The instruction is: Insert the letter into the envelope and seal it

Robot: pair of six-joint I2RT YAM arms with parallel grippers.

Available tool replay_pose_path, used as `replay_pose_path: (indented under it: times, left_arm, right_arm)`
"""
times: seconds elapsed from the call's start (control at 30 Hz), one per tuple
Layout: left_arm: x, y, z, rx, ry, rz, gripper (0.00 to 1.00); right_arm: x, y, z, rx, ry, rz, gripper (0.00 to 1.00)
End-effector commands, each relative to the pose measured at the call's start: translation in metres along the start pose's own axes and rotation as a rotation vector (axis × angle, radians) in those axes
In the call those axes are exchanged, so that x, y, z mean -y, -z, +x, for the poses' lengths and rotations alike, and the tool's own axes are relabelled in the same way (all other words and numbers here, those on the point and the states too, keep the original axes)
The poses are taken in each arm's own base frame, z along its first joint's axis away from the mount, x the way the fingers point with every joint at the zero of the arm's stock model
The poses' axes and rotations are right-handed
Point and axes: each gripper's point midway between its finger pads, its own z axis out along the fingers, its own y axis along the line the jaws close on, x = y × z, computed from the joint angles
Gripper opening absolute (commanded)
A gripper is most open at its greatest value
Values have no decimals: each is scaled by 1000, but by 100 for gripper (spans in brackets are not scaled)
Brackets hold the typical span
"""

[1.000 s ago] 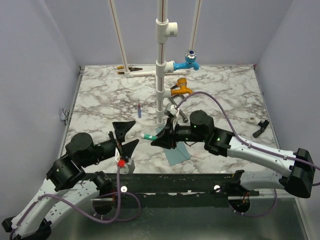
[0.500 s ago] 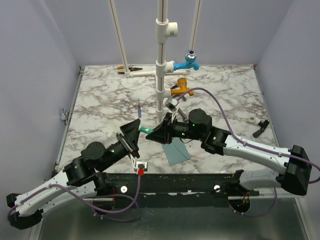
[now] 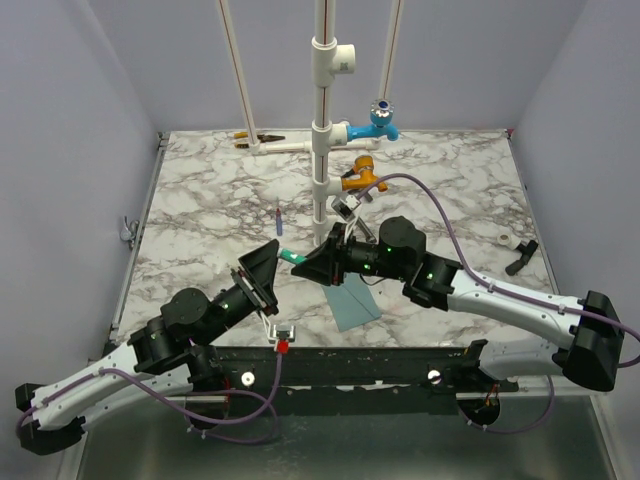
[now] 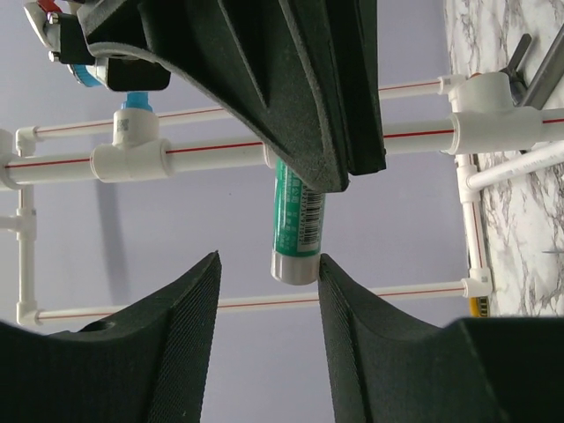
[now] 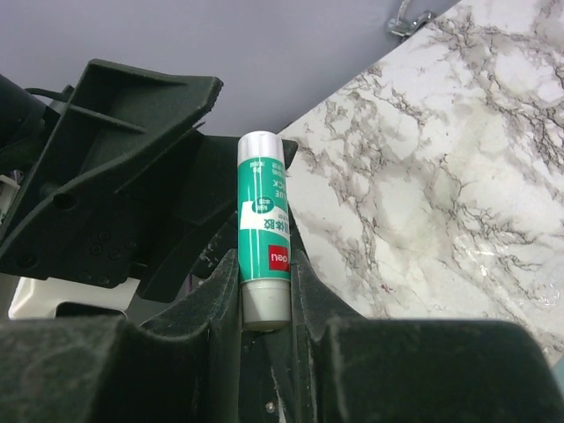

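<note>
**Change noted.** A second ago the left end effector (image 4: 267,273) stood just to the left of the work, jaws spread wide. It has since turned, moving only a little. Its jaws have narrowed to about half width and now straddle the free end of the glue stick (image 5: 263,238). They are not clamped: a clear gap shows on one side, and contact on the other cannot be confirmed. The right end effector (image 3: 306,268) has kept the stick pinched by its base throughout, raised off the desk (image 3: 200,200) and pointing left towards its partner.

**Bearing on the task.** In my judgement this is preparation for sealing: the left side appears about to grip the cap end, either to uncap the stick or to take it over. No glue has been applied.

**Task items.** The envelope (image 3: 358,308) lies flat near the near edge of the desk, under the right arm and just right of the end effectors. The letter is not visible in any view, so whether it is inside the envelope cannot be established.

**Differences between views.** The left wrist view alone shows the jaw gap around the stick, with the white pipe frame (image 3: 322,120) behind. The right wrist view alone shows the pinch on the stick's base. Only the overhead view shows more than a sliver of the envelope.
</note>
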Motion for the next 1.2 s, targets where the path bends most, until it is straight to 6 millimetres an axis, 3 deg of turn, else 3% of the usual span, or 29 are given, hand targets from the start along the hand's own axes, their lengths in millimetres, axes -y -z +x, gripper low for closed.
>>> replay_pose_path:
  times: [0.0, 0.23, 0.37, 0.53, 0.73, 1.0, 1.17]
  left_arm:
    - [-2, 1, -1, -3, -34, -15, 44]
    - [-1, -2, -2, -7, -39, -3, 27]
    - [-4, -1, 0, -21, -15, -2, 1]
    - [5, 1, 0, -15, 138, 90, 0]
    - [60, 17, -39, 112, 409, 382, 0]
    - [78, 40, -96, 174, 907, 739, 0]
    - [74, 43, -120, 183, 1140, 885, 0]
  right_arm:
    - [-5, -4, -14, 29, 11, -9, 1]
    - [-8, -7, -12, 3, 27, -26, 1]
    - [-7, -8, -9, -12, 31, -26, 1]
    - [4, -6, -5, -40, 105, 20, 1]
    - [24, -10, 0, -158, 374, 53, 1]
    - [21, 16, 24, -206, 783, -110, 1]
    - [25, 28, 35, -232, 908, -146, 1]
